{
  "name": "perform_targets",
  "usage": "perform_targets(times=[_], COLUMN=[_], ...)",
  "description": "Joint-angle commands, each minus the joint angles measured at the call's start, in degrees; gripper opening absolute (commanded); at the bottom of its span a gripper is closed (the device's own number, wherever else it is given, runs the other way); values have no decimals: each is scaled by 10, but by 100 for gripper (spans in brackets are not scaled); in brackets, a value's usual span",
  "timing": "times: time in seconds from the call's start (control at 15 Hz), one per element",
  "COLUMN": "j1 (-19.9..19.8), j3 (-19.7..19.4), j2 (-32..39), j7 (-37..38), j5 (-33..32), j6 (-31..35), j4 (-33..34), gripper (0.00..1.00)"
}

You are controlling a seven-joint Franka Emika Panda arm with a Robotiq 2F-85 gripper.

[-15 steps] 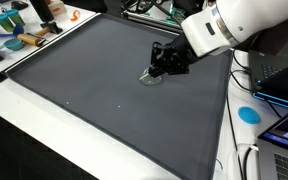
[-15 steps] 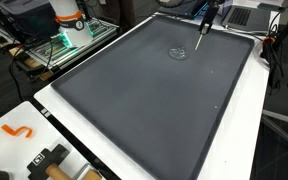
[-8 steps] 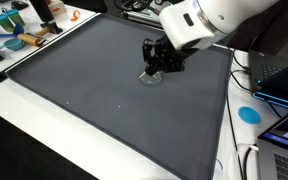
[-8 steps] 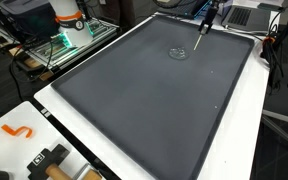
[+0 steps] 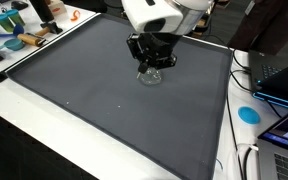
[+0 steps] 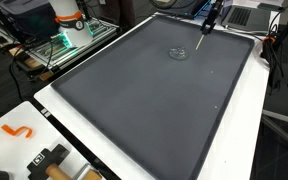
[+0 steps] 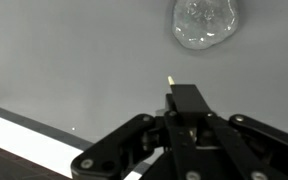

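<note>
My gripper (image 5: 151,62) hangs over the far part of a dark grey mat (image 5: 94,90), off to one side of a small clear gel-like lump (image 5: 151,76). In the wrist view the fingers (image 7: 189,101) stand pressed together, and a thin pale stick tip (image 7: 170,77) pokes out past them. The clear lump (image 7: 206,22) lies on the mat ahead of that tip, apart from it. From the opposite side the gripper (image 6: 208,20) shows at the far edge with a thin stick (image 6: 202,30) slanting down from it, and the lump (image 6: 178,53) lies a little nearer.
A white table rim (image 5: 44,105) surrounds the mat. Clutter of tools and blue items (image 5: 19,35) sits at one corner, with a blue disc (image 5: 248,113) and a laptop (image 5: 284,85) beyond the opposite edge. An orange hook (image 6: 19,130) and a wire rack (image 6: 69,40) lie off the mat.
The arm has swung and turned over the mat, carrying the gripper a little up and sideways. The clear lump has not moved.
</note>
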Motion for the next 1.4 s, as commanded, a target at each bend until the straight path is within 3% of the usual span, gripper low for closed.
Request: perform_targets(times=[0.0, 0.53, 1.33], j1=[-31, -90, -169], j3=[7, 17, 45], j2=[-37, -97, -184], j7=[-15, -85, -256], j5=[53, 171, 350], j6=[50, 143, 285], j4=[-53, -159, -326], gripper=[3, 3, 3])
